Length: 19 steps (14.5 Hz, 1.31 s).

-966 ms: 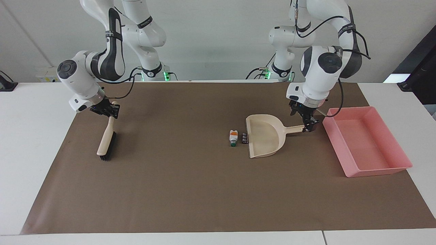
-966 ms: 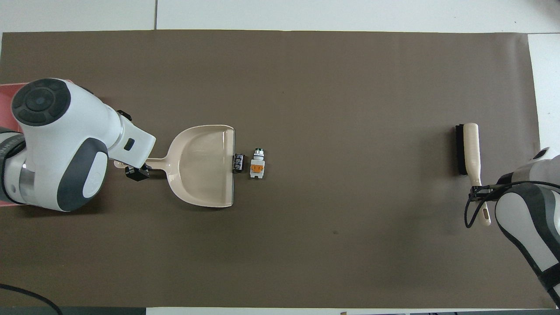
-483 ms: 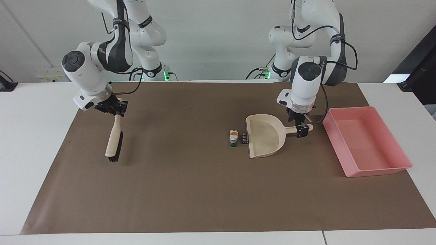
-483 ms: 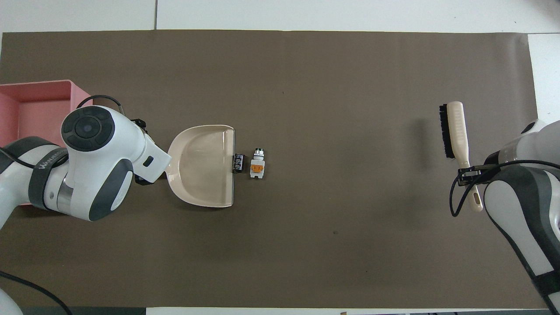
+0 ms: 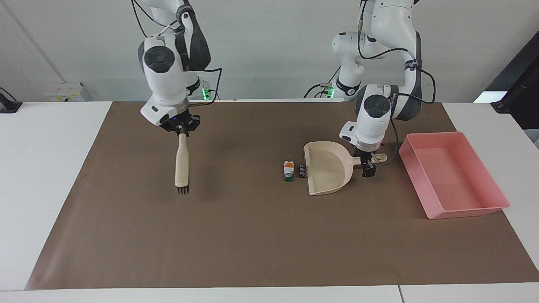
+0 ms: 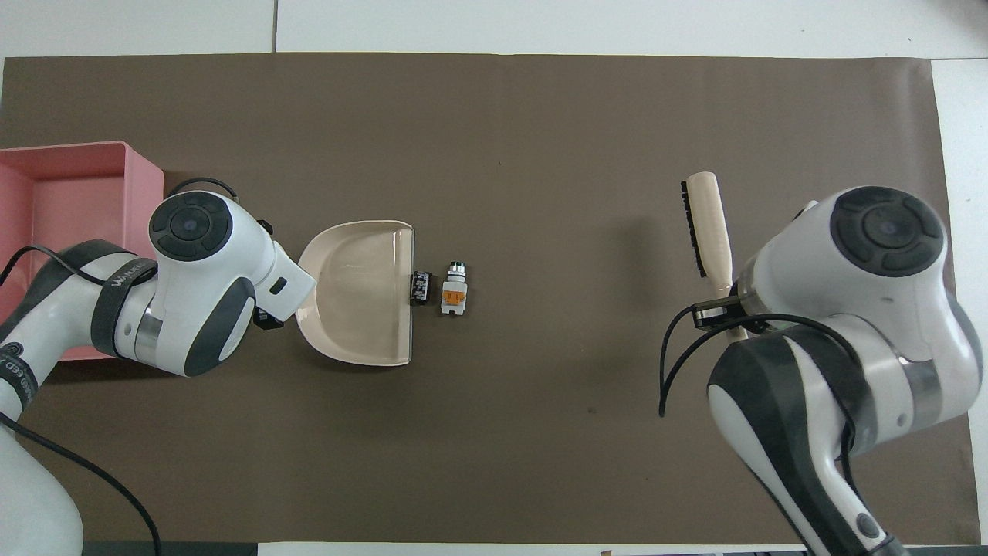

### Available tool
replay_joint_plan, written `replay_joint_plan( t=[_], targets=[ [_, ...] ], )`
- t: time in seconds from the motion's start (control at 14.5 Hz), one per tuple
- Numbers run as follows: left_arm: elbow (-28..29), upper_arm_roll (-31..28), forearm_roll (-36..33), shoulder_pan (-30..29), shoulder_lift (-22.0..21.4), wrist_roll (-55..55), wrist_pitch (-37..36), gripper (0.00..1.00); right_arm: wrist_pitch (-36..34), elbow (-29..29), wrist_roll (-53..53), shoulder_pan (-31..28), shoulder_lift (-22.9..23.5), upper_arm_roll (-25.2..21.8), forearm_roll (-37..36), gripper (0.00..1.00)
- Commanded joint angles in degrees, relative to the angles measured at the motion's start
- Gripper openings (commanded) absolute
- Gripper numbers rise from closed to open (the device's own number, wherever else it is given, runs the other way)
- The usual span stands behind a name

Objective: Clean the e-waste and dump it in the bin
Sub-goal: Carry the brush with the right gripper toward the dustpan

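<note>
The e-waste lies mid-mat: a white cylinder [image 5: 288, 170] [image 6: 454, 289] with an orange label and green end, and a small black block [image 5: 302, 170] [image 6: 421, 287] beside it, at the lip of the beige dustpan [image 5: 326, 168] [image 6: 359, 301]. The dustpan rests flat. My left gripper [image 5: 368, 166] is open at its handle; in the overhead view the arm hides this. My right gripper [image 5: 181, 128] [image 6: 722, 309] is shut on the handle of a beige brush [image 5: 182, 164] [image 6: 710, 224], which hangs bristles-down high over the mat, well apart from the e-waste. The pink bin [image 5: 446, 176] [image 6: 69, 193] holds nothing.
A brown mat [image 5: 252, 235] covers most of the white table. The bin stands at the left arm's end of the mat, beside the dustpan's handle. The left arm's cable [image 5: 393, 143] hangs near the handle.
My right gripper has lifted the brush off the mat and carried it toward the middle. My left wrist has turned upright over the dustpan's handle. Dustpan and e-waste have not moved.
</note>
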State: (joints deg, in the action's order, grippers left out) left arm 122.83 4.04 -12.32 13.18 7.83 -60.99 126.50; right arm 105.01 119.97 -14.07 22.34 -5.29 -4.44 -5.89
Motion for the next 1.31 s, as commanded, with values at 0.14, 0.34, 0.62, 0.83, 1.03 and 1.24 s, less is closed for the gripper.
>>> replay_joint_plan(
  t=[0.14, 0.34, 0.62, 0.83, 1.03, 1.24],
  targets=[
    [0.2, -0.3, -0.9, 0.4, -1.0, -0.8, -0.5, 0.97, -0.2, -5.6, -8.0, 7.0, 6.1, -0.1, -0.6, 0.0],
    [0.2, -0.3, -0.9, 0.4, -1.6, -0.8, -1.8, 0.97, 2.1, -5.4, -11.1, 9.0, 6.6, -0.1, 1.0, 0.0],
    [0.3, -0.3, -0.9, 0.4, -2.0, -1.0, -2.3, 0.8, 3.9, -5.0, -11.5, 9.0, 6.7, -0.1, 3.0, 0.0],
    [0.3, -0.3, -0.9, 0.5, -2.6, -1.0, -2.9, 0.21, 4.9, -4.9, -12.1, 9.1, 6.7, 0.0, 5.2, 0.0],
    [0.0, -0.3, -0.9, 0.7, -2.6, -1.0, -6.0, 0.0, 6.3, -4.1, -12.2, 9.1, 6.7, 0.0, 5.4, 0.0],
    [-0.6, -0.4, -1.0, 1.3, -2.6, -1.8, -8.6, 0.0, 8.3, -3.4, -12.9, 9.2, 6.6, 0.0, 7.3, 0.0]
  ],
)
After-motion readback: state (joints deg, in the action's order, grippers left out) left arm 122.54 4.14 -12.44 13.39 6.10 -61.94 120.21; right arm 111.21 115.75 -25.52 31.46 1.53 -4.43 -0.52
